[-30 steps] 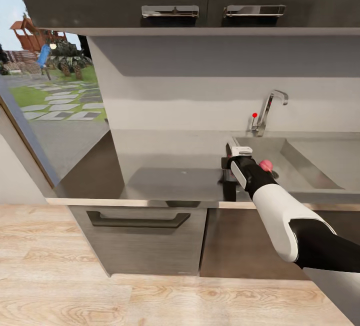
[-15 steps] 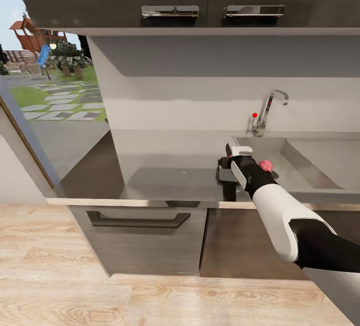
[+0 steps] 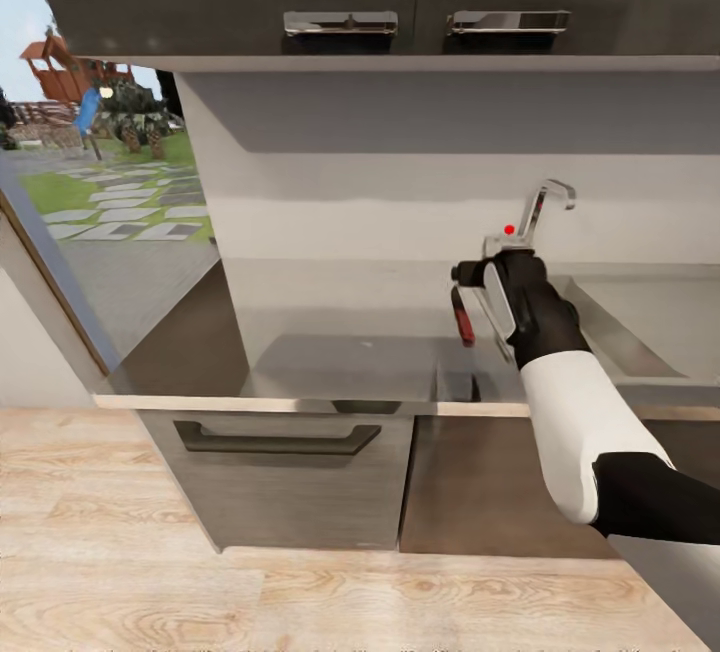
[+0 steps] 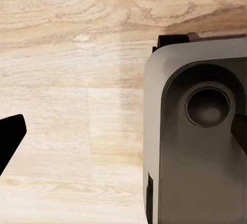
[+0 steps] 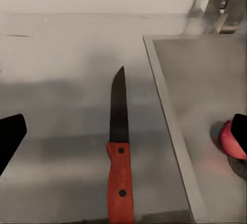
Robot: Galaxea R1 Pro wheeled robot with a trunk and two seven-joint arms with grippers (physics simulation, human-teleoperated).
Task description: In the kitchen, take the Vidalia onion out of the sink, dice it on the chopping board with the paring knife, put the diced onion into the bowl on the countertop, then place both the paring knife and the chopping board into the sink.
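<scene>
Left gripper [image 4: 123, 136] hangs over pale wood floor [image 4: 67, 80], fingertips wide apart, nothing between them. Grey counter [image 3: 330, 332] ahead. Right gripper [image 3: 468, 277] is up off the counter near its front edge. Knife [image 3: 463, 317] lies on the counter at 6 o'clock under it, red handle toward the wrist, dark blade pointing away. Wrist view shows the fingertips [image 5: 10, 136] spread wide, clear of the knife on both sides. Sink [image 5: 206, 80] lies at 3 o'clock of the gripper, with the onion [image 5: 231, 141] inside by its near-left wall. Tap [image 3: 540, 207] at 1 o'clock.
</scene>
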